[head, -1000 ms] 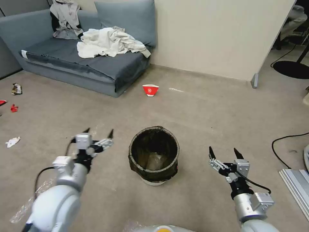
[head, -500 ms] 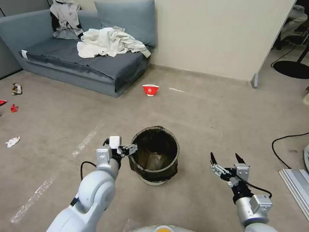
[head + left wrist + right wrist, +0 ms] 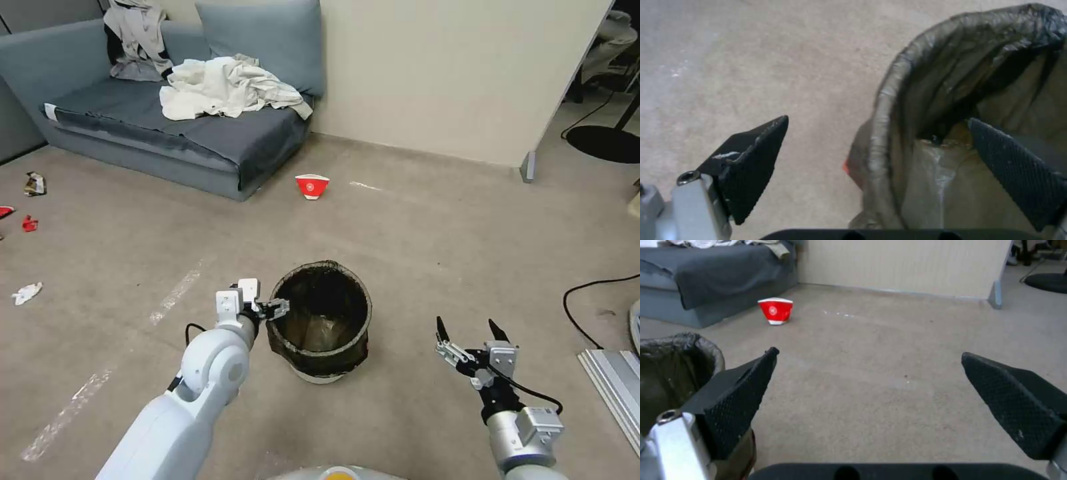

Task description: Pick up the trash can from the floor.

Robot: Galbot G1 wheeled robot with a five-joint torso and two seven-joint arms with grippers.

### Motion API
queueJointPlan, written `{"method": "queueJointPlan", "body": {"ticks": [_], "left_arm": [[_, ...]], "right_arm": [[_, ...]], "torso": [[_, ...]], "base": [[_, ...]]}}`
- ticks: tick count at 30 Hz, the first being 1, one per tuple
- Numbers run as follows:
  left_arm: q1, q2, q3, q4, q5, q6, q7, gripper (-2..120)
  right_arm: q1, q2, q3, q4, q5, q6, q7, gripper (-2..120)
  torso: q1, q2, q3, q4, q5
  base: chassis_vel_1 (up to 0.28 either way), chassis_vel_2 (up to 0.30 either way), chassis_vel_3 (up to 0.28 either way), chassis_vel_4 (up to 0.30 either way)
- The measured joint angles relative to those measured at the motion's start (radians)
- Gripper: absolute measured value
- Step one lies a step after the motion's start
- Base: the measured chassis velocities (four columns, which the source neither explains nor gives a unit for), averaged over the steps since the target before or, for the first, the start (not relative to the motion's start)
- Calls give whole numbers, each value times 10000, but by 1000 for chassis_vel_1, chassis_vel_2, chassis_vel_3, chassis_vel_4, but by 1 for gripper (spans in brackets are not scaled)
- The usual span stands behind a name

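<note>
Black-lined trash can (image 3: pixel 320 320) on the floor (image 3: pixel 427 253) now has the spread left end effector (image 3: pixel 275 309) straddling its rim, ready to pinch; the spread right end effector (image 3: pixel 470 331) hovers aside.

2 silver-white arms; left gripper (image 3: pixel 277 309) and right gripper (image 3: pixel 469 329) have pointed black textured fingers (image 3: pixel 735 403); thin black cables at wrists.

The left gripper (image 3: pixel 279 308) swings in from open floor (image 3: pixel 427 253) to the can (image 3: pixel 320 320) and now straddles its near-left rim (one finger inside, one outside), jaws apart. The right gripper (image 3: pixel 469 329) sinks slightly lower, fingers spread.
</note>
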Motion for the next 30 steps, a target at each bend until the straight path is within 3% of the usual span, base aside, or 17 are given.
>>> {"method": "queueJointPlan", "body": {"ticks": [10,20,30], "left_arm": [[-518,-226,452,607,-785,133,-606,100],[-661,-237,474,880,-1257,132,-652,100],[-956,-207,613,1148,-1843,125,-951,67]], "right_arm": [[2,26,13,113,37,7,92,100],[45,52,-25,111,42,-21,88,100],[80,68,-59,111,48,-187,60,100]], "torso": [[0,0,-1,-1,1],[1,0,-1,0,0],[0,0,-1,-1,0]], "base": [[0,0,0,0],[0,0,0,0],[0,0,0,0]]}}
